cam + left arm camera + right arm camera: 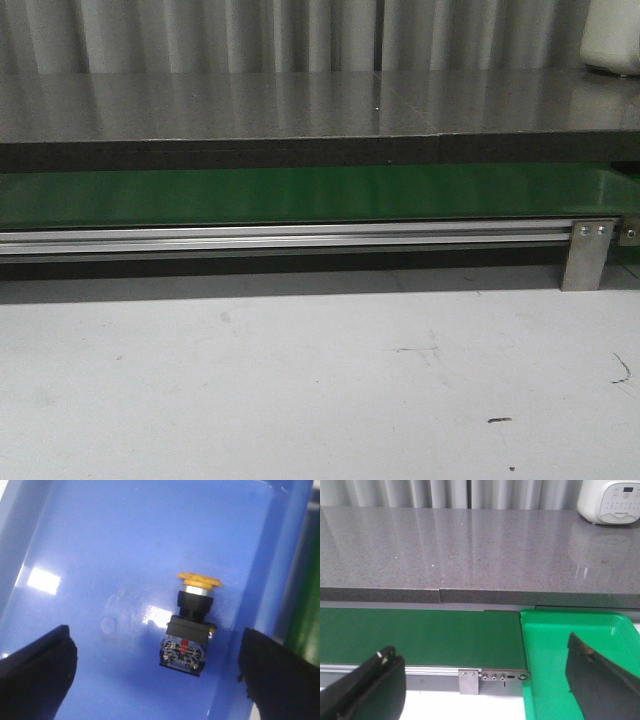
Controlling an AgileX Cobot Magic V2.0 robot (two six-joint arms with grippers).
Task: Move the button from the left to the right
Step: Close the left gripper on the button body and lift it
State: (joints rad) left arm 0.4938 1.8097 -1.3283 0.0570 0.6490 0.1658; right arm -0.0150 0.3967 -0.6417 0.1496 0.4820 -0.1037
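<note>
Your left gripper (157, 680) hangs with its jaws spread wide over a blue tray (75, 540), and the button (191, 622) lies on its side on the tray floor between the two fingers, touched by neither. It looks small, rigid and light. The yellow cap (199, 580) is rounded and probably slick, and the exposed terminals at the base look delicate, so you would do best to close on the flat sides of the black body (189, 629). Further right runs the green belt (420, 632), then a green tray (555, 645). Your right gripper (485, 690) hovers there, jaws apart and empty.
</note>
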